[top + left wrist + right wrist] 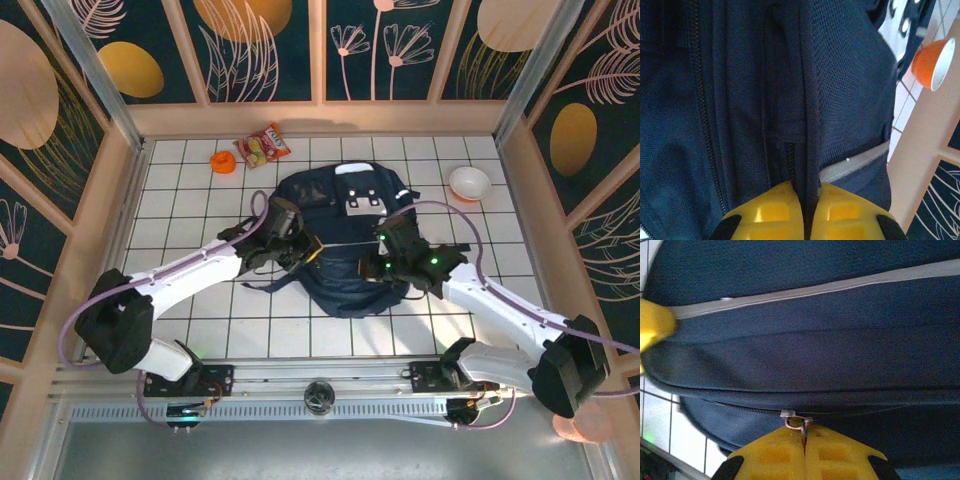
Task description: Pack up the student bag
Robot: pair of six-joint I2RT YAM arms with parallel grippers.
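Clad in white shells along the left arm and right arm, with bulky black housings at the joints. Strung with lilac cables. Dotted with small green lights at the right wrist. Tipped with yellow waffle-moulded fingers on the left gripper and right gripper, black at the outer corners.

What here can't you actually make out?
- Inside the student bag: closed fabric hides it, every view.
- Lettering on snack packet: too small, top view.
- Tab of zipper pull: hidden inside right gripper, right wrist view.
- Whether left gripper pinches strap or seam: dark, blurred, left wrist view.
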